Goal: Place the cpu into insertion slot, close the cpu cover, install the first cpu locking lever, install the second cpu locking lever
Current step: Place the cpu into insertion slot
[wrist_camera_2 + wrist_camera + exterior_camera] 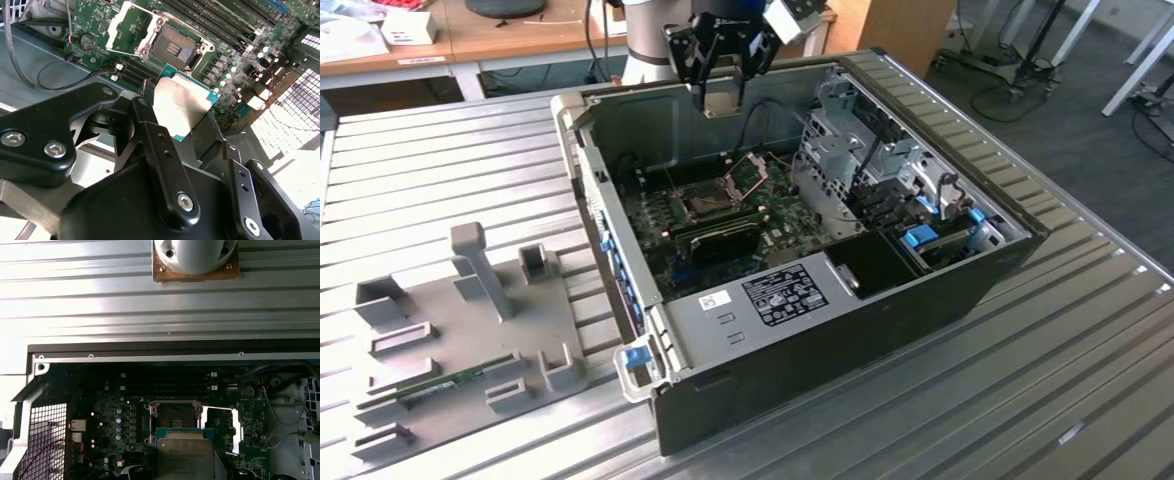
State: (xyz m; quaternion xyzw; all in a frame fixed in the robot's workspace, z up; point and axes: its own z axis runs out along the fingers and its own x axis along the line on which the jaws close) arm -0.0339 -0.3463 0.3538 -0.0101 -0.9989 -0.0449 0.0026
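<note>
Open desktop computer case (854, 330) lying on its side on a ribbed metal tabletop (440, 150), green board (720, 248) exposed inside. In the exterior view, a black claw (722, 100) on a pale robot arm, pointing down over the far wall of the case. Claw pinching the cpu (182, 102) between its two fingers (150, 130), gripped at opposite edges, dull silver top and thin green rim facing the second wrist view. Chip held in the air, well apart from the board, touching nothing but the fingers. Below it, the insertion slot (176, 47): a small square black socket with a silvery rim, uncovered, also seen in the first wrist view (175, 415) just past the chip's edge. Cpu cover (127, 27) swung open on its hinge, a silvery frame with a large square window, tilted up beside the slot on the exterior view's right (750, 172). Long black memory slots (220, 25) running alongside the socket. On the exterior view's left, a grey fixture plate (467, 330) with upright posts, resting on the tabletop, close beside the case.
</note>
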